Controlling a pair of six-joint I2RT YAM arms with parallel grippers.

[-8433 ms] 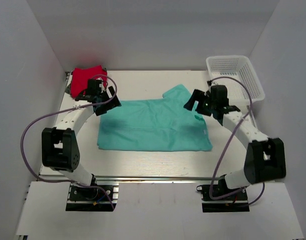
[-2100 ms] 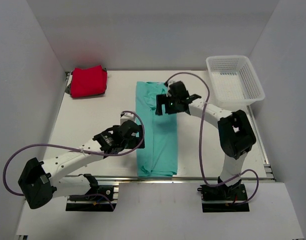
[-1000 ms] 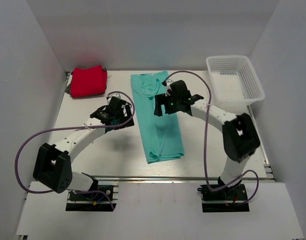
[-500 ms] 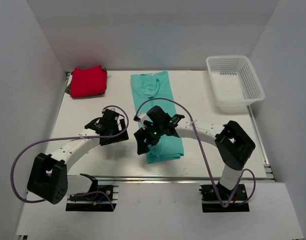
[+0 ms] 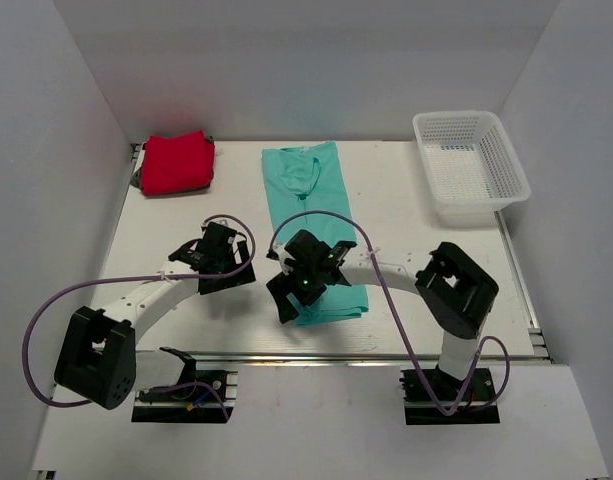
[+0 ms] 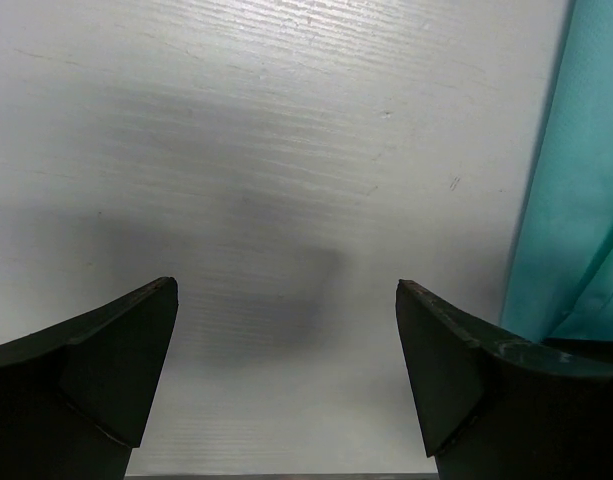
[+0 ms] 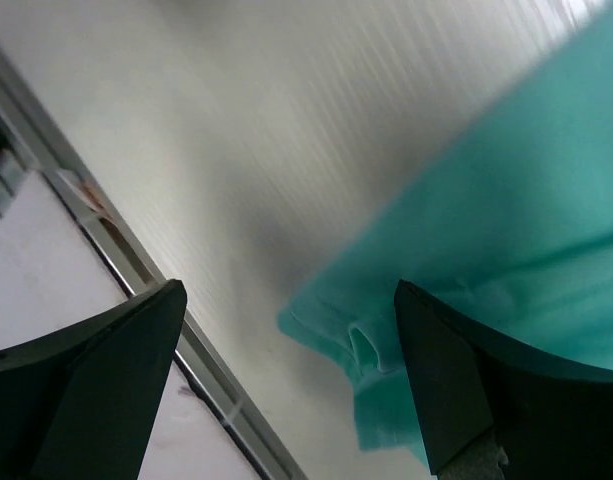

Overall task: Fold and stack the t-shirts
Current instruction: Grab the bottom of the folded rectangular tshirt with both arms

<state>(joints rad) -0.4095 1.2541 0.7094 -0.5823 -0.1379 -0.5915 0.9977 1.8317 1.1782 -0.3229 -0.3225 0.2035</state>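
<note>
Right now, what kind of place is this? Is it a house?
Probably a robot test booth, not a house: a left arm and a right arm are bolted to a white table, plain white walls box it in, and a teal t-shirt lies folded.

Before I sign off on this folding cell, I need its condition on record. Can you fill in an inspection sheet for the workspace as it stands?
Surface: white table, no spills seen.
Job's things: teal t-shirt folded into a long strip mid-table; red t-shirt folded at the far left corner; not stacked.
Clutter: white mesh basket at the far right corner.
Grippers: left gripper open over bare table beside the teal strip; right gripper open above its near end; neither holds anything.
Cables: purple cables loop along both arms, one arching over the teal shirt.
Surroundings: plain white walls.
</note>
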